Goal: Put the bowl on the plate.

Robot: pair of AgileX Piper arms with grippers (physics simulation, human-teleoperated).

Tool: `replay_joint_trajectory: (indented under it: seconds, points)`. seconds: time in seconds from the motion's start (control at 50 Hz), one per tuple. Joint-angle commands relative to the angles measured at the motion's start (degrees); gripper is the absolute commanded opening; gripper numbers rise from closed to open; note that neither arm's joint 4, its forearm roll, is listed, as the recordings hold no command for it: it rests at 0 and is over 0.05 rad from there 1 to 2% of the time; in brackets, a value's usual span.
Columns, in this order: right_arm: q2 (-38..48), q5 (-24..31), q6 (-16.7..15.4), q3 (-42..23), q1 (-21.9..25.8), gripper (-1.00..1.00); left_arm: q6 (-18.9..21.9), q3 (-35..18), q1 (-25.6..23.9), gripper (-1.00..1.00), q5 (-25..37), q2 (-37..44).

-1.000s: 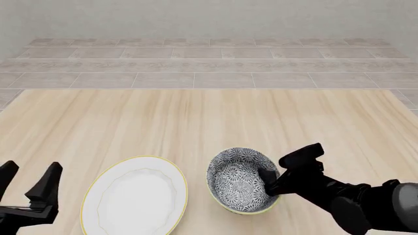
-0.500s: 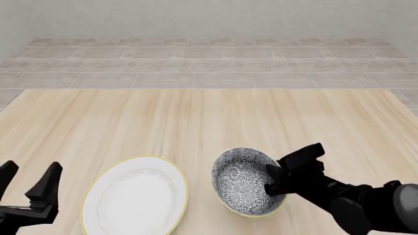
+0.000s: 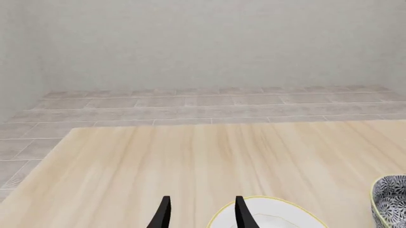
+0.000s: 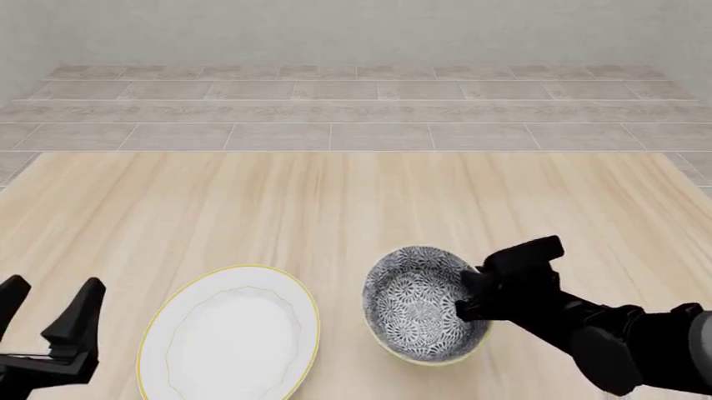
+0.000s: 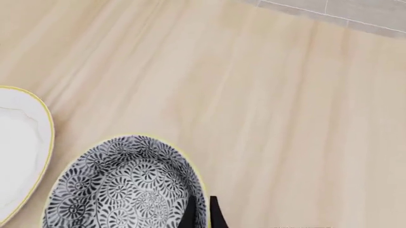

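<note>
While the bowl [image 4: 423, 315] sits tilted on the wooden table [image 4: 333, 208], its patterned inside turned toward the camera, the right claw [image 4: 465, 302] is clamped on the bowl's right-hand wall. One finger [image 5: 189, 214] lies inside the bowl and the other just outside the yellowish rim (the wrist view shows the two black tips with the rim pinched between them). From the front, the bowl's rim appears raised on the side away from the camera, though whether its base is touching the table cannot be told.

The plate [image 4: 230, 332] lies flat on the table just to the left of the bowl, a narrow strip of bare wood between them; the bowl is not on it. In the right wrist view the plate [image 5: 19, 152] shows only as a white arc with a thin yellow edge beside the bowl [image 5: 123, 185].

The left claw [image 4: 45, 310] is at the near left corner of the front view, fingers spread and holding nothing, to the left of the plate. Its own camera shows both fingertips [image 3: 163, 213] apart, with the plate [image 3: 273, 216] and the bowl [image 3: 390, 199] at the frame's edge.
</note>
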Motion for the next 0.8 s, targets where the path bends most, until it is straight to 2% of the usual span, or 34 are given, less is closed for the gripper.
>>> replay_joint_trajectory:
  seconds: [0.02, 0.46, 0.8]
  points:
    - [-0.38, 2.77, 5.21, -1.81, 0.11, -1.00, 0.03, 0.00, -0.17, 1.00, 1.44, -1.49]
    - [-10.45, 13.47, 3.32, -6.77, -2.09, -1.00, -0.01, 0.00, -0.30, 1.00, 3.66, -4.11]
    - [-13.15, 18.83, 5.24, -10.78, -2.37, -1.00, -0.15, 0.00, -0.12, 1.00, 3.58, -3.97]
